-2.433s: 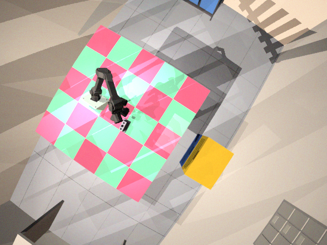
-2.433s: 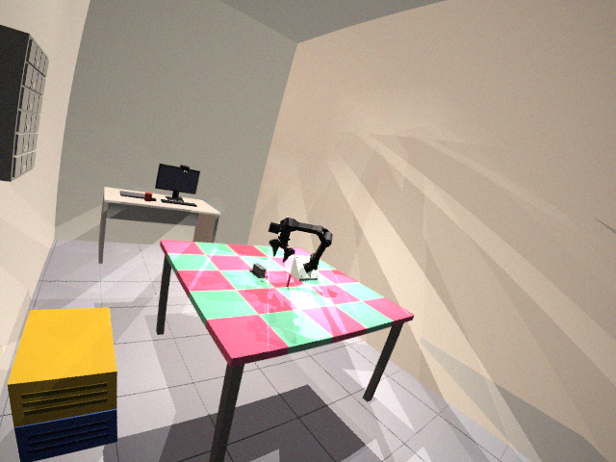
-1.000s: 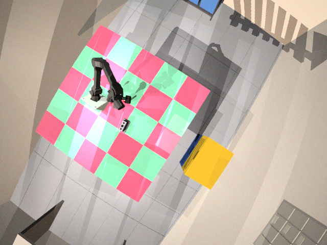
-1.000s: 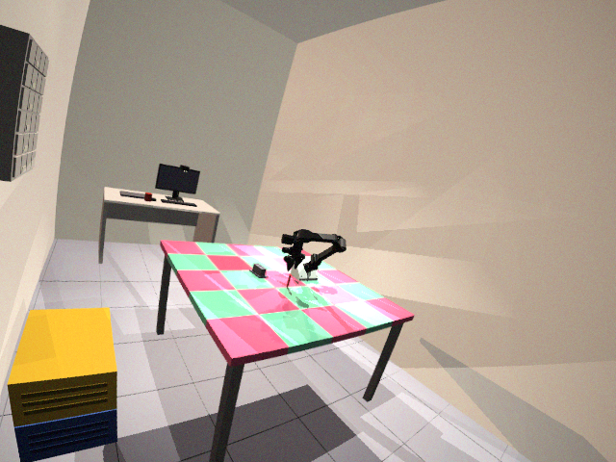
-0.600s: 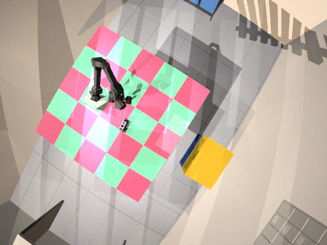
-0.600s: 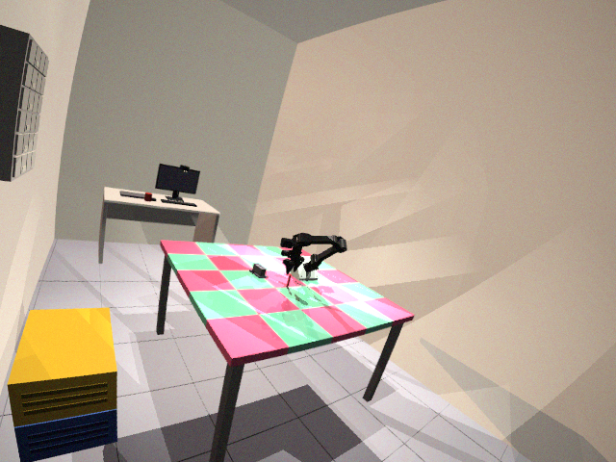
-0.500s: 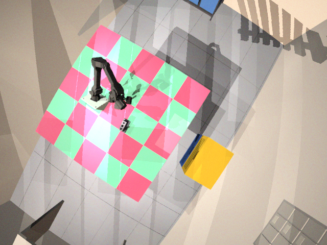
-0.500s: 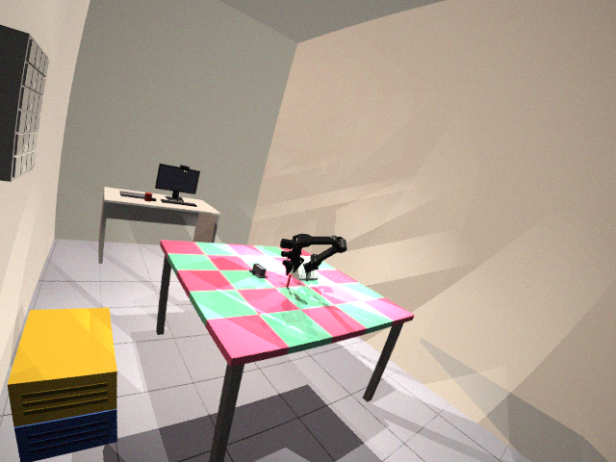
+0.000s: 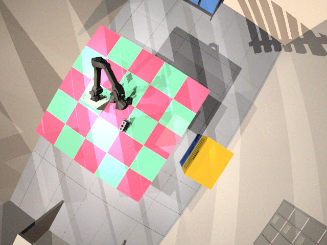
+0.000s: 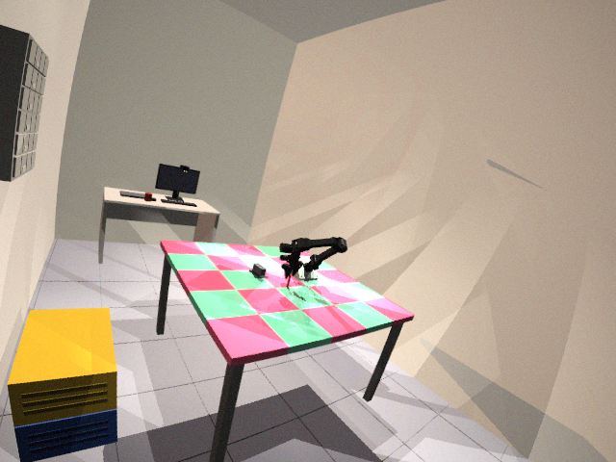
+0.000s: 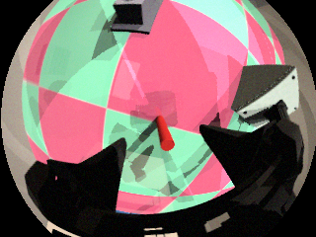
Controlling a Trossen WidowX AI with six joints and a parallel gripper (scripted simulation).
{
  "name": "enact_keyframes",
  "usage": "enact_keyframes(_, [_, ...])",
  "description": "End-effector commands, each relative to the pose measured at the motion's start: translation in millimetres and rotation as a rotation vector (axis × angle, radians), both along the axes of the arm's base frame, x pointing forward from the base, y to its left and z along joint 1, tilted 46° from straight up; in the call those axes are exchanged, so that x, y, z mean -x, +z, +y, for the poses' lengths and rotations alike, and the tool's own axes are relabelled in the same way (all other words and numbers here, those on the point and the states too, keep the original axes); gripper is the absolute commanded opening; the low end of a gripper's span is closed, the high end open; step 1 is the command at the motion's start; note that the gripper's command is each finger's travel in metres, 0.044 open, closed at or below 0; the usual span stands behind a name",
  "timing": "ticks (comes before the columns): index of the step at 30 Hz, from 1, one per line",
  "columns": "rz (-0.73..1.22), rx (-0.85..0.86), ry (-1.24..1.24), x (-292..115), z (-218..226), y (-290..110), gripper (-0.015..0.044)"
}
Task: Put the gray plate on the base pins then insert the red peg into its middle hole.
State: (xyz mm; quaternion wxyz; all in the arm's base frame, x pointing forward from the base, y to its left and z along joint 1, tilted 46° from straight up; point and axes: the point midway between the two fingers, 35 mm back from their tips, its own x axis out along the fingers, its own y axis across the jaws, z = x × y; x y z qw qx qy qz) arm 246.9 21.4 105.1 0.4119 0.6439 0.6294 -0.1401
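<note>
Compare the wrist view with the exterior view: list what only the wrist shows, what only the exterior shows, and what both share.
Only the wrist view: the red peg standing on the table between the open, empty gripper's fingers.

Only the exterior view: the whole arm, the table's legs, a desk with a monitor, a yellow and blue cabinet on the floor.

Both: the checkered table top and the plate on its base, apart from the gripper.

Yellow cabinet (image 10: pixel 62 347), desk (image 10: pixel 159 207), monitor (image 10: pixel 177 179), checkered table (image 10: pixel 248 343).
</note>
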Motion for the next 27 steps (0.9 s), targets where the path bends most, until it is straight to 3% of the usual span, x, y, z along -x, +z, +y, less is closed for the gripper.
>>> enact_keyframes(1, [0.003, -0.006, -0.004, -0.6, 5.8, -5.0, 0.044])
enact_keyframes(11, [0.002, -0.009, -0.004, -1.7, 15.8, -13.9, 0.044])
enact_keyframes(27, [0.002, -0.009, -0.004, -1.7, 15.8, -13.9, 0.002])
